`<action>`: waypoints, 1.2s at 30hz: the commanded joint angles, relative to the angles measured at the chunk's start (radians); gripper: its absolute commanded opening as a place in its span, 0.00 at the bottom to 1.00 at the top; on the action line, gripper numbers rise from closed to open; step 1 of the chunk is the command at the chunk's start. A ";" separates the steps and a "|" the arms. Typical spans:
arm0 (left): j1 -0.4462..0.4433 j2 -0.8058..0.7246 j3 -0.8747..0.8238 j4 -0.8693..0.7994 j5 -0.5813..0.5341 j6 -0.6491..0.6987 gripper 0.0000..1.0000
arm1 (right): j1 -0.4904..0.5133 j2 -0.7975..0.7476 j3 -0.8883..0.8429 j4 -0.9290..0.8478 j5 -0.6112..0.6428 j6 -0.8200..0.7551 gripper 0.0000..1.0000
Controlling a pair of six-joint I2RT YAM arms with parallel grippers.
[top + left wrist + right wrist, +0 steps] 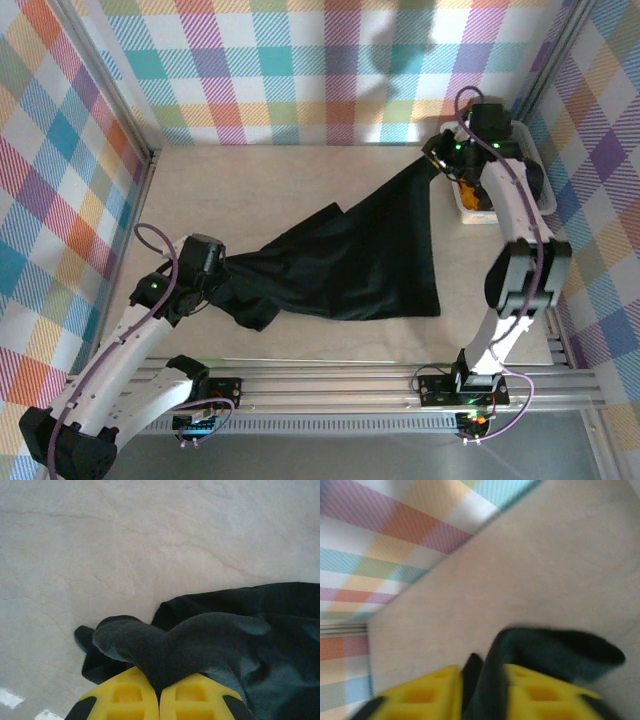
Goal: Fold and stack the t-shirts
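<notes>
1. From above, one black t-shirt (350, 260) lies spread across the middle of the tabletop (250, 180). It is drawn out between the two arms, from the near left to the far right.
2. That view alone takes in the whole cloth. It is broad and fairly flat near the front edge and narrows to a raised peak at the far right. At the near left it is bunched and creased.
3. It also shows a white basket (530, 150) at the far right, with an orange item (472, 192) in it. The basket sits just beside the shirt's peak.
4. The left wrist camera gives the close detail. The yellow left fingers (145, 700) are pressed together on a thick fold of the shirt, which humps over their tips. The rest trails off to the right over bare tabletop.
5. The right wrist camera is blurred. The right fingers (445, 695) stand apart with dark cloth filling the gap, and a flap juts out to the right. I cannot tell whether they grip it.
6. Behind them runs the checked wall (380, 540).
</notes>
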 commanded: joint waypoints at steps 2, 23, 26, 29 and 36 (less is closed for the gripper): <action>0.018 -0.014 0.030 0.023 0.048 0.038 0.00 | -0.006 -0.132 -0.110 -0.046 0.067 -0.037 0.69; 0.020 -0.032 -0.004 0.048 0.141 0.044 0.00 | 0.205 -0.758 -1.214 -0.066 0.194 0.422 0.60; 0.021 -0.031 0.000 0.049 0.142 0.046 0.00 | 0.204 -0.734 -1.224 -0.068 0.212 0.425 0.60; 0.021 -0.034 -0.002 0.050 0.141 0.047 0.00 | 0.205 -0.716 -1.232 -0.052 0.234 0.423 0.60; 0.021 -0.034 -0.007 0.060 0.153 0.046 0.00 | 0.211 -0.663 -1.226 -0.026 0.232 0.443 0.59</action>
